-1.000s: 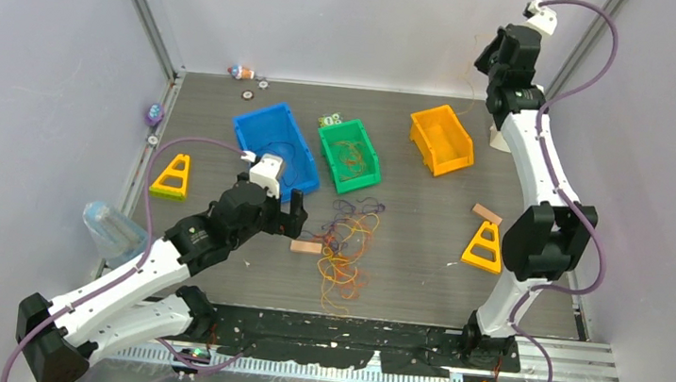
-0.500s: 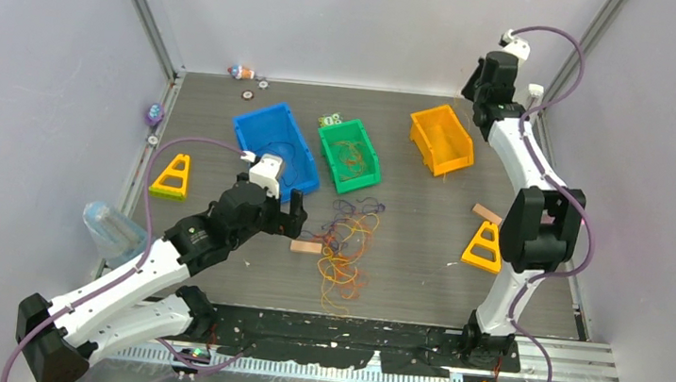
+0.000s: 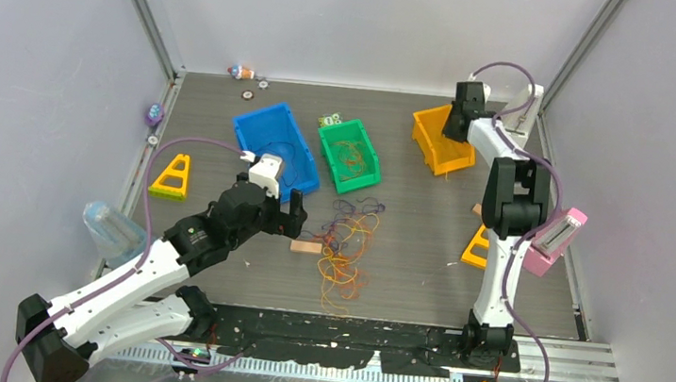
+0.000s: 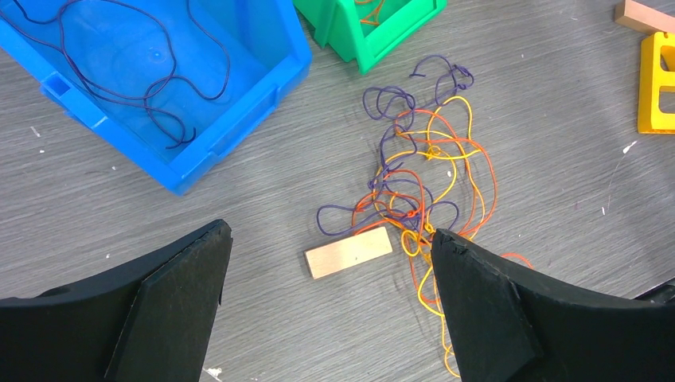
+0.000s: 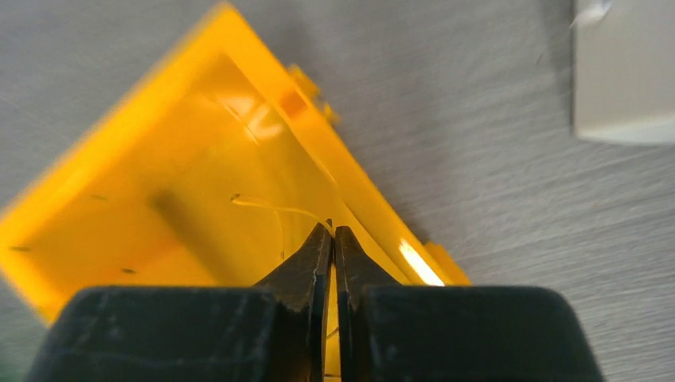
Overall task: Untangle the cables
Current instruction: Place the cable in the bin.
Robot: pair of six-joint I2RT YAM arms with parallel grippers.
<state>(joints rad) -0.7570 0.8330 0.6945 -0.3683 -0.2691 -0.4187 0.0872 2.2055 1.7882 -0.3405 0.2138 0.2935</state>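
Sorting by colour seems the plan: the right pincer (image 5: 333, 231), closed on a thin yellow strand (image 5: 275, 208), hangs over the yellow bin (image 5: 119, 215), likely to drop it there. A purple strand (image 4: 228, 72) lies in the blue bin (image 4: 231, 135). The left pincer (image 4: 330, 239), wide open and empty, hovers above the remaining cables (image 4: 422, 191), tangled on the worktop (image 4: 517, 95) beside a wood block (image 4: 349, 251), ready for another

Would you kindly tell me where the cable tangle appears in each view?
Top external: cable tangle, table centre.
Left wrist: cable tangle, right of centre.
Right wrist: not in it.
Shared landmark: wooden block at the tangle's left edge, seen in top and left wrist views.
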